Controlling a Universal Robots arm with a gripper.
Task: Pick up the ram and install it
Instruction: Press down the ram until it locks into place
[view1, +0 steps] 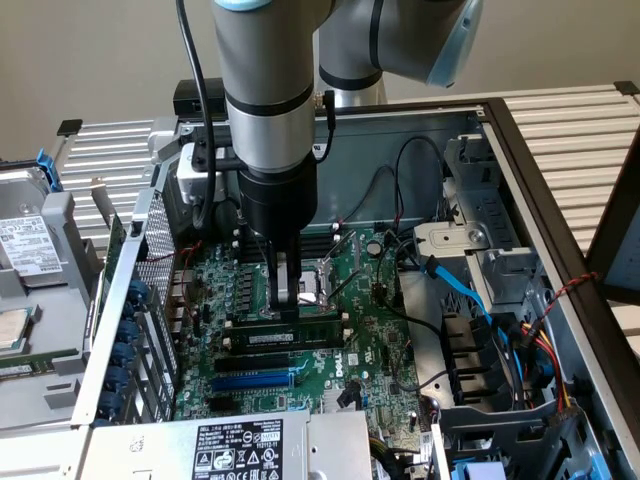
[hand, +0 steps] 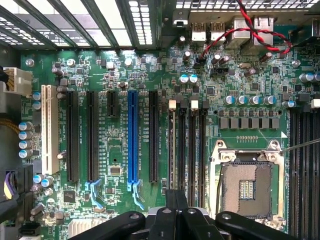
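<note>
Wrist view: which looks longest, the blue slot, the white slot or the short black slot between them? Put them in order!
1. White slot and blue slot: they look about equally long, so no ranking between them.
2. Short black slot: clearly the smallest.

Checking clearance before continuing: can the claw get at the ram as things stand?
Probably yes. The claw, shut, hangs right over the ram among the memory slots. No cable crosses between them; the black cables lie toward the exterior view's right.
</note>
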